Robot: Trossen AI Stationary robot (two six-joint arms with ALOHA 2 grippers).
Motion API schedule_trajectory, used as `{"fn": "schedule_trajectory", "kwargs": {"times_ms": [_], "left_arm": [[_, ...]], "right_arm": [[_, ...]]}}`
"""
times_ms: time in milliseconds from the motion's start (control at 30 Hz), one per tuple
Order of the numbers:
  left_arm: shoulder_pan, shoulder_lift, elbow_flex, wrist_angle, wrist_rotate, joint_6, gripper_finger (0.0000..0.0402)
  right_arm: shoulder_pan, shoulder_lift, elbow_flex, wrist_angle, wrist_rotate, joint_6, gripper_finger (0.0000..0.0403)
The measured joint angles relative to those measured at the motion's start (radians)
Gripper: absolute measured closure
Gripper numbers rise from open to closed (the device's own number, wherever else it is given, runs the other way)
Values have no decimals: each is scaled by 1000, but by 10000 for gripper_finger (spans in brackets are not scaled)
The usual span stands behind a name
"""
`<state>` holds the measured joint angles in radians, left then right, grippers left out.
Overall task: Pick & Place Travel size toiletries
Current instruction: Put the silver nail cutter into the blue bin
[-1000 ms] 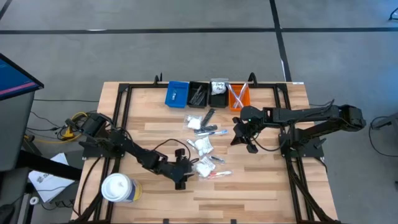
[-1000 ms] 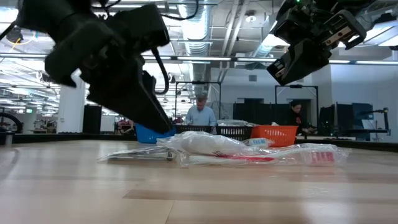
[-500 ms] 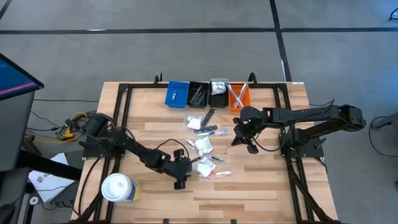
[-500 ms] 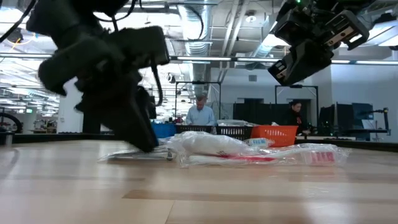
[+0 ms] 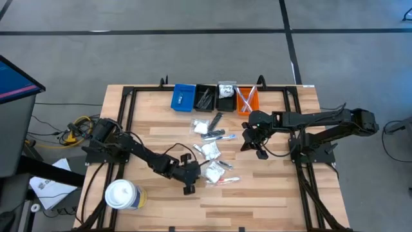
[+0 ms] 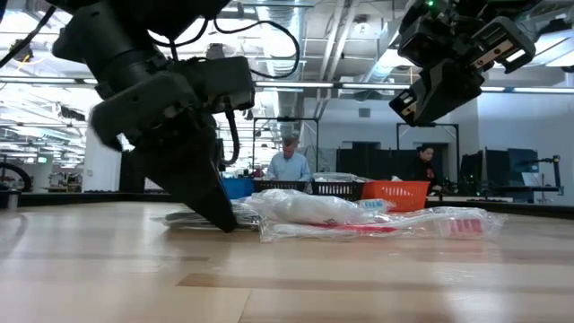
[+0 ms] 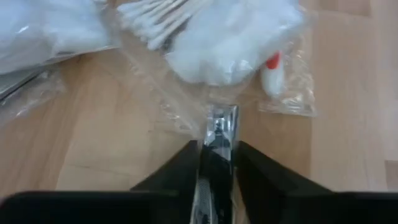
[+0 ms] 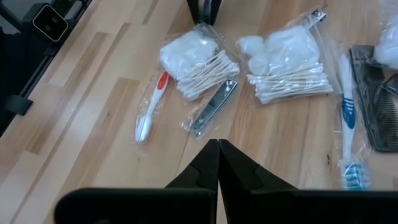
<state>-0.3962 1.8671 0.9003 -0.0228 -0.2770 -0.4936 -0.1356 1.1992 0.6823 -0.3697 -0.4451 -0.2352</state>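
We see left claw point(image 7: 216, 163) closing around slim shiny metal nail clipper in clear plastic sachet point(image 7: 219, 127); right claw point(image 8: 217, 155) closed, empty, raised.

Bright, even overhead light; left wrist view blurred close up.

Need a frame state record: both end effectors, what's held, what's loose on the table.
left end effector: down at the table, closing on a wrapped metal item
right end effector: shut, empty, raised above the table
loose toiletries: cotton swab sachets, red toothbrush, blue toothbrush, nail clipper
bins: in a row at the table's far edge
white tub: upright beside the left arm
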Motion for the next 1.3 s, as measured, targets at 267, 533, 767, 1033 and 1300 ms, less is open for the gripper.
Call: {"fn": "schedule_trajectory", "kwargs": {"times_ms": [267, 533, 767, 1033, 1300], "left_arm": [[13, -48, -5, -27, 12, -121, 379], [33, -310, -6, -191, -214, -142, 398], [208, -489, -4, -254, -367, -114, 398], [640, -509, -4, -256, -275, -44, 398], [947, -387, -4, -116, 8, 42, 397]], "right_arm": [[0, 0, 0, -25, 0, 0, 403], [22, 0, 0, -42, -1, 0, 403], [60, 0, 0, -42, 0, 0, 403], [117, 0, 0, -26, 0, 16, 403], [171, 0, 0, 7, 0, -7, 403]]}}
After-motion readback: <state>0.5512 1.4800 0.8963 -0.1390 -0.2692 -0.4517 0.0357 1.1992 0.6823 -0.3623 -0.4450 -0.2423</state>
